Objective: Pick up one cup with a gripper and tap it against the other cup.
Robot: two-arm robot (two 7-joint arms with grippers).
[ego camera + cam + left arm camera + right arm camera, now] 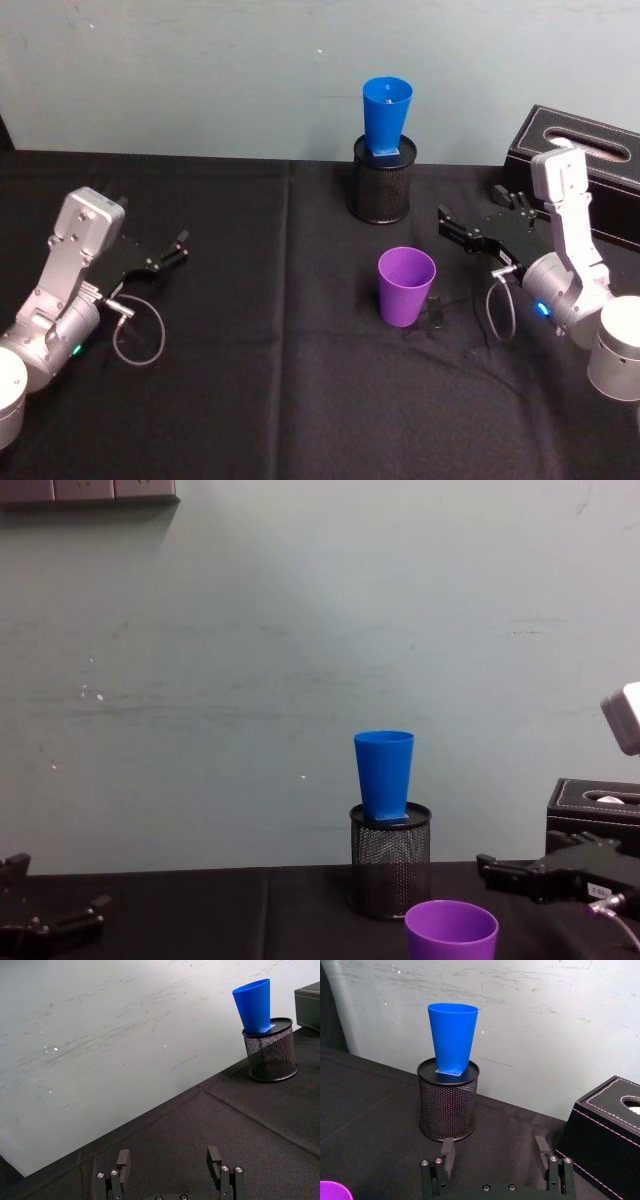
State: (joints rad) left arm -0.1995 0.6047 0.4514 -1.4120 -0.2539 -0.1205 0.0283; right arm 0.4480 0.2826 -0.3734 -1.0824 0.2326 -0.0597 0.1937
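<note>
The purple cup (pixel 406 286) stands upright on the black cloth at mid-table, also seen in the chest view (pixel 451 930) and at the edge of the right wrist view (pixel 332 1191). The blue cup (pixel 386 115) stands upright on the closed top of a black mesh holder (pixel 381 180) at the back, also visible in the other views (pixel 452 1035) (pixel 383 775) (pixel 254 1004). My right gripper (pixel 472 210) (pixel 494 1152) is open and empty, right of the purple cup and apart from it. My left gripper (pixel 152 232) (pixel 169 1160) rests open and empty at the far left.
A black tissue box (pixel 590 170) (pixel 605 1130) sits at the back right, just behind the right arm. A small dark item (pixel 435 312) lies beside the purple cup. A pale wall closes off the table's far edge.
</note>
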